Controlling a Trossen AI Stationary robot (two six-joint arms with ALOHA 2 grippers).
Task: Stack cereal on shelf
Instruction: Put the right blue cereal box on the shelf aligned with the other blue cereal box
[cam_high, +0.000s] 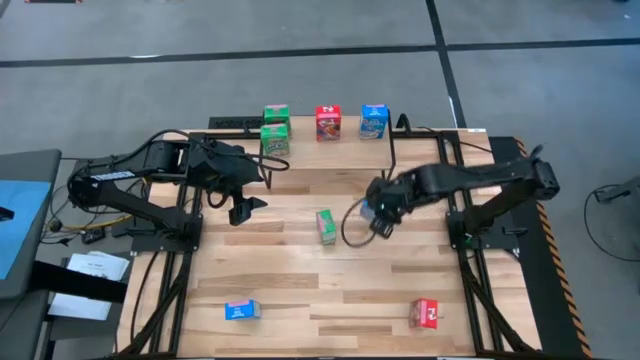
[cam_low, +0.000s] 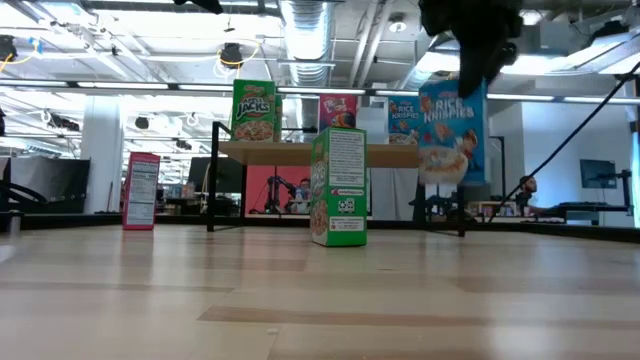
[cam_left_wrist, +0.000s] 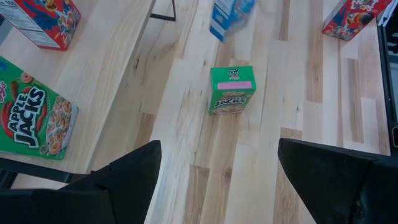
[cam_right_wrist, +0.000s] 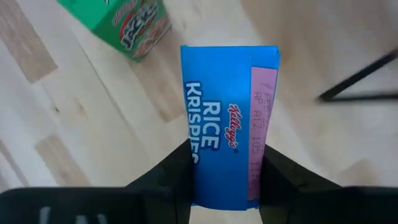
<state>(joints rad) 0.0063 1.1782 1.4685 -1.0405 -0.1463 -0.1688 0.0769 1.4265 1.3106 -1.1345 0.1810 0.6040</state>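
The right hand (cam_right_wrist: 227, 177) pinches 1 blue cereal box (cam_right_wrist: 229, 118) by its 2 flat sides, up off the tabletop (cam_high: 300, 290) near the shelf (cam_high: 330, 150). The box looks light and easy to crush. The left hand (cam_high: 243, 208) waits, spread wide.

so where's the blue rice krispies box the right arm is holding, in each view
High view: blue box right of centre, in the right gripper.
Low view: upper right, hanging clear of the table.
Left wrist view: blurred, at the top edge.
Right wrist view: centre, clamped between the fingers.
Shared landmark: the green box beside it.
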